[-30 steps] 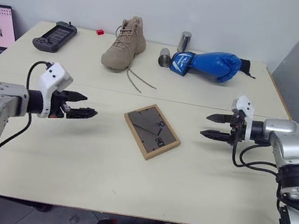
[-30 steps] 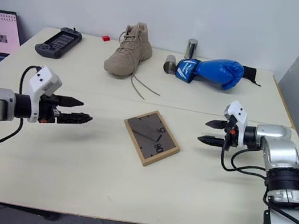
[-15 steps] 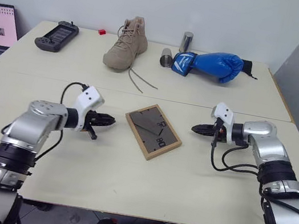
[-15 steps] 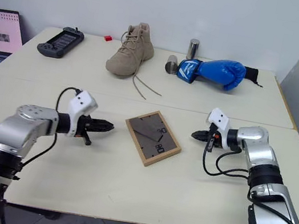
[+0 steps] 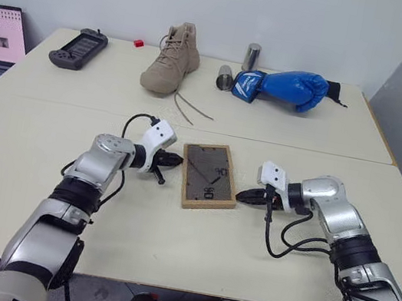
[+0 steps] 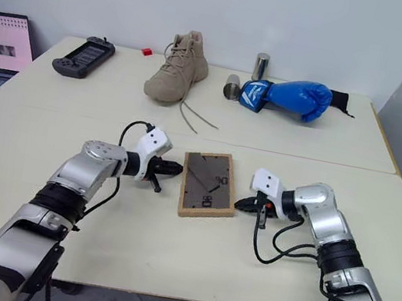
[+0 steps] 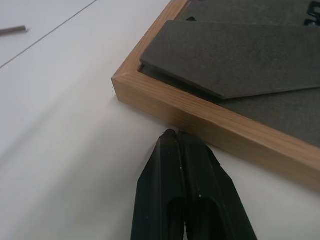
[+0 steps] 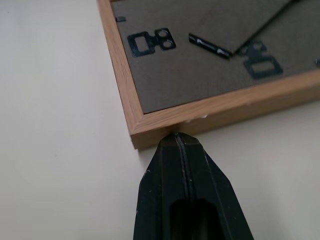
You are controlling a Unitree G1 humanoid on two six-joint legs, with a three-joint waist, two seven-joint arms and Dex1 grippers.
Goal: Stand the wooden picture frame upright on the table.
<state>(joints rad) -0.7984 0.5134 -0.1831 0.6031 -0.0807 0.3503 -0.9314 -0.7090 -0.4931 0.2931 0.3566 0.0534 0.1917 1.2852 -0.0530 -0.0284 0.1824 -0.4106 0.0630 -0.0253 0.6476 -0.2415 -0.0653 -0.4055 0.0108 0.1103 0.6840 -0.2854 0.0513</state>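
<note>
The wooden picture frame lies face down mid-table, so press its opposite edges evenly with your closed left gripper and closed right gripper, then tip it up slowly.

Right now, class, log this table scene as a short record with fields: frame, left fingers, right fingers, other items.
frame: frame lies flat on the table, dark back up, stand folded
left fingers: left gripper shut, tip at the frame's side edge
right fingers: right gripper shut, tip at the opposite edge near a corner
other items: boot, boxing glove, two metal cups, game controller, far side
</note>
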